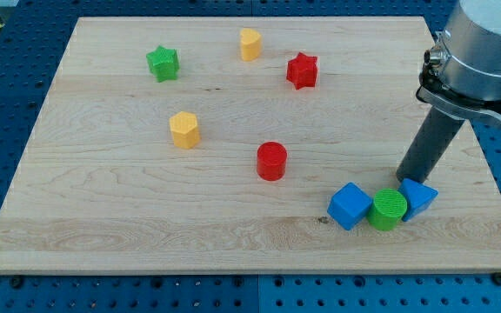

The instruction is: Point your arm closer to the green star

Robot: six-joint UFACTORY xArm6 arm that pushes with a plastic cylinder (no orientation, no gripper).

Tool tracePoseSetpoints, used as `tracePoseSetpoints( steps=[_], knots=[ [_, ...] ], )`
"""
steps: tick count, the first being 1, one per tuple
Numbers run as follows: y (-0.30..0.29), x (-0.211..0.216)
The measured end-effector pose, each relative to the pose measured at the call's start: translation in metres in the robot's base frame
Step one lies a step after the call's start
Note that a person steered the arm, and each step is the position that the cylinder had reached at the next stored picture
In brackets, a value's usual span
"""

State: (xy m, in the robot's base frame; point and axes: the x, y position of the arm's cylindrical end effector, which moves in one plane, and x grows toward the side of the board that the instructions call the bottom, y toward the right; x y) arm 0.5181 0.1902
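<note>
The green star lies at the board's upper left. My tip is far from it, at the view's lower right. The tip stands just above a blue block, touching or nearly touching its top edge. A green cylinder sits to the left of that block, and a blue cube sits left of the cylinder. The three form a tight row just below and left of the tip.
A yellow block and a red star lie near the top middle. A yellow hexagonal block is left of centre. A red cylinder stands near the centre. The wooden board lies on a blue perforated table.
</note>
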Motion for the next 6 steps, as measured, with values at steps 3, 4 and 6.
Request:
tracePoseSetpoints(
  steps=[3,4,6],
  knots=[
    [-0.008,-0.024],
    [-0.057,-0.064],
    [-0.188,-0.104]
  ],
)
